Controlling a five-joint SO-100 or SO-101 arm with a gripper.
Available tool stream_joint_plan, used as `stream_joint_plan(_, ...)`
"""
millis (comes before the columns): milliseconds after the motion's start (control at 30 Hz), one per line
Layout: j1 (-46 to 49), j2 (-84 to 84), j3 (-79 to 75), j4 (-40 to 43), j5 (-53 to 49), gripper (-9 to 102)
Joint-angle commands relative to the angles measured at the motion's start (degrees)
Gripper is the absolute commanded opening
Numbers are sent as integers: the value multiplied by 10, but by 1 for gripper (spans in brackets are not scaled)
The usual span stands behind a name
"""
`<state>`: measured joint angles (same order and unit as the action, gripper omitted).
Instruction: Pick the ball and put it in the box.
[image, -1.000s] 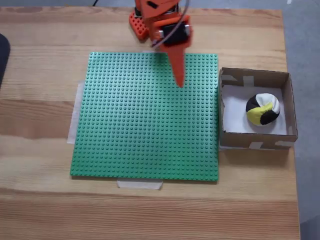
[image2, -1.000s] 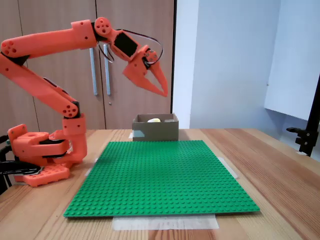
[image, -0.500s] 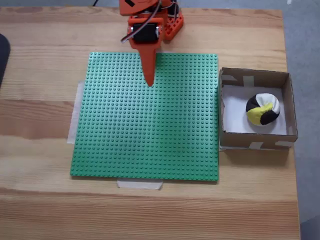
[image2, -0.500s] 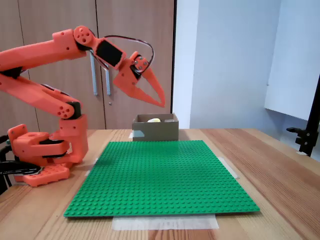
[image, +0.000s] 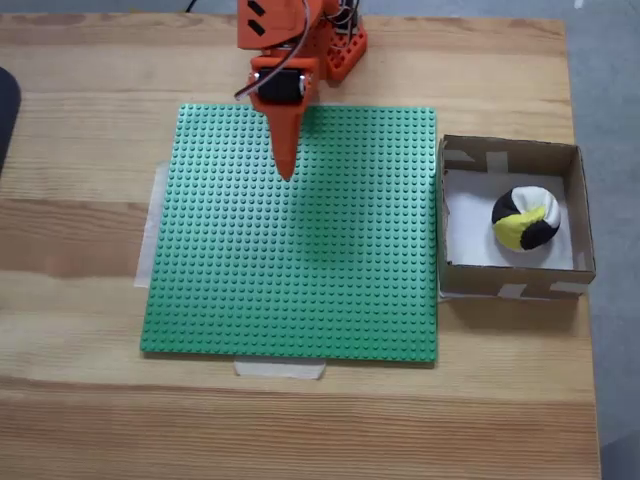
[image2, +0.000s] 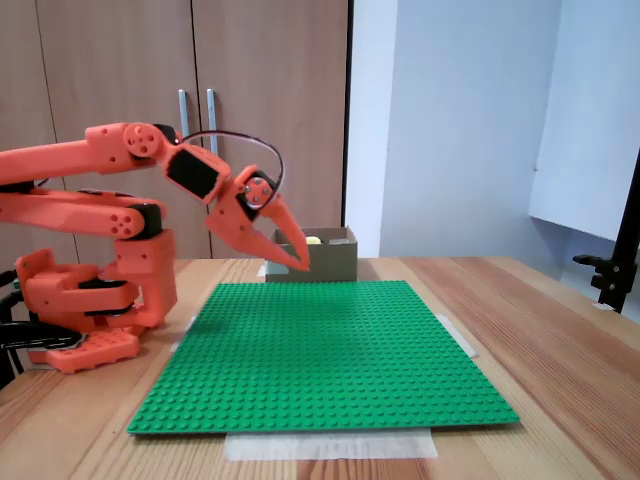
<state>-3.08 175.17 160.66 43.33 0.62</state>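
While the ball (image: 525, 219) lay inside the box (image: 510, 288) at the table's right edge, the gripper (image: 286, 172) was held narrow and empty above the green plate (image: 300, 290); its tips pointed downward.

Ball (image: 525, 218): your yellow, black and white ball lies inside the box.
Box (image: 578, 200): your shallow brown cardboard box sits upright, open, taped rim.

It looks like an office or hobby room: a pale wooden desk (image2: 520, 300) with a taped-down green studded baseplate (image2: 320, 350), wooden cupboard doors (image2: 190, 60) with metal handles behind, plain bluish-white walls (image2: 450, 120).
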Motion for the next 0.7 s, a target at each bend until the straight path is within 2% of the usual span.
stream_joint_plan(0,7,34,23,-10,-14,-1)
stream_joint_plan(667,23,95,190,-20,-41,-1)
